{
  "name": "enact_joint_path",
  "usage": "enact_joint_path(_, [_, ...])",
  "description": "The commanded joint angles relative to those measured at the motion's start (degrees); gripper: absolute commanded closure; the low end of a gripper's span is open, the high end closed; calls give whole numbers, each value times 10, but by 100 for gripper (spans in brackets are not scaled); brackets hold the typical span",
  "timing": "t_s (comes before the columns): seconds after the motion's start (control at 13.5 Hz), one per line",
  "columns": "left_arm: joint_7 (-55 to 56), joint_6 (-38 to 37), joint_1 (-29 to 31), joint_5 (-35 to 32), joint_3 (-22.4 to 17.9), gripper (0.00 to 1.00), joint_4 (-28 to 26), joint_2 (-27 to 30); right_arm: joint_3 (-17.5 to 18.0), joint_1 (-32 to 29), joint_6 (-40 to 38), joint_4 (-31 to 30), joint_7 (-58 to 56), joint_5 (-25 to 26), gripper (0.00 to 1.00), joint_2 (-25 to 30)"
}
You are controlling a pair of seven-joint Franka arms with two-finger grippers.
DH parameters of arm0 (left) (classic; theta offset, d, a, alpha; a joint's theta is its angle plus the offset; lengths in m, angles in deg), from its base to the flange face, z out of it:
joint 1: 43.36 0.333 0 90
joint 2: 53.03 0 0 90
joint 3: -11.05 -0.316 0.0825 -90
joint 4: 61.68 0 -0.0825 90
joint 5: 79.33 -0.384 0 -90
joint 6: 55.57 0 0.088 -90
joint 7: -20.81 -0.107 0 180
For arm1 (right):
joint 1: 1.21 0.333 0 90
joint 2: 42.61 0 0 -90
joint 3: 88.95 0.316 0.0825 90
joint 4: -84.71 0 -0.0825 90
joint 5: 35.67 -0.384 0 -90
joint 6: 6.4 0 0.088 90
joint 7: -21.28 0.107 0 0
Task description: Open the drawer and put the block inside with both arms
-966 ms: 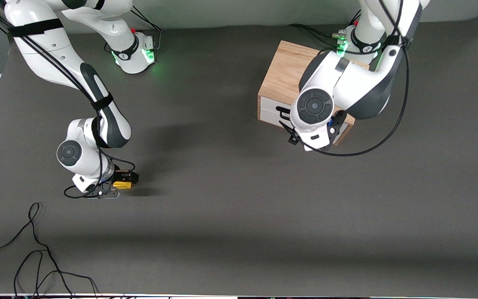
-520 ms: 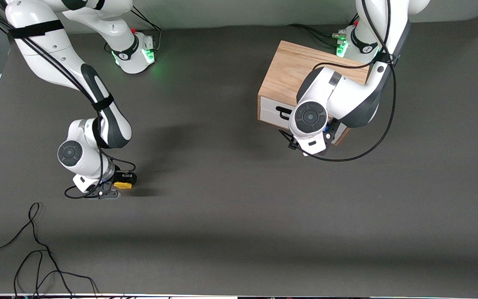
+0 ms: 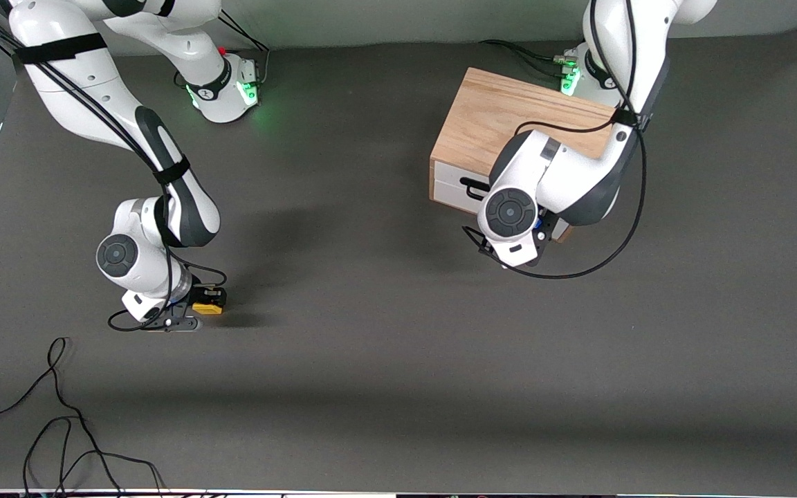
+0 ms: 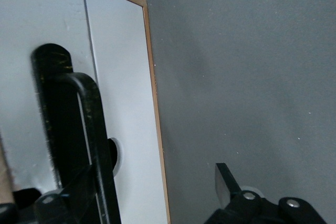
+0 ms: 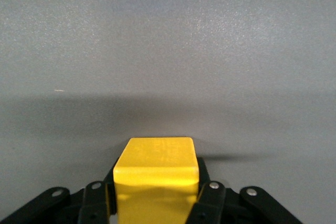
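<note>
The light oak cabinet (image 3: 502,117) stands near the left arm's base. Its white drawer front (image 3: 450,187) is flush and closed, with one end of the black wire handle (image 3: 469,185) showing. My left gripper (image 4: 139,195) is open right at the drawer front. One finger (image 4: 227,182) is past the cabinet's edge. The handle (image 4: 86,124) is near the other finger. In the front view the left arm's wrist (image 3: 509,214) hides this gripper. My right gripper (image 3: 194,311) is shut on the yellow block (image 3: 207,308), low over the table at the right arm's end. The block is at the bottom of the right wrist view (image 5: 156,174).
Loose black cables (image 3: 59,415) lie on the table near the front camera at the right arm's end. A black cable (image 3: 620,228) hangs in a loop from the left arm beside the cabinet. The green-lit bases (image 3: 229,86) stand along the table's back edge.
The left arm has lowered and drawn its wrist closer to the drawer front. The right arm and the block have barely moved.
</note>
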Motion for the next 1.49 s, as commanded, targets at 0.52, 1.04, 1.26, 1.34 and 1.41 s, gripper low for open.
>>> enact_joint_path(0.52, [10, 41, -2, -13, 0, 0, 35, -25, -3, 17, -4, 15, -14, -4, 81, 14])
enact_joint_path(1.04, [2, 41, -2, -15, -2, 0, 187, -117, -4, 15, -241, 165, -13, -4, 81, 44])
enact_joint_path(1.26, [3, 51, 3, -33, -2, 0, 232, -141, -4, 15, -371, 278, -7, -4, 81, 46])
enact_joint_path(1.34, [3, 64, 5, -33, -2, 0, 233, -141, -4, 15, -404, 308, -5, -4, 81, 45])
enact_joint_path(1.41, [4, 75, 5, -34, -2, 0, 233, -141, -4, 15, -432, 336, -4, -5, 81, 45])
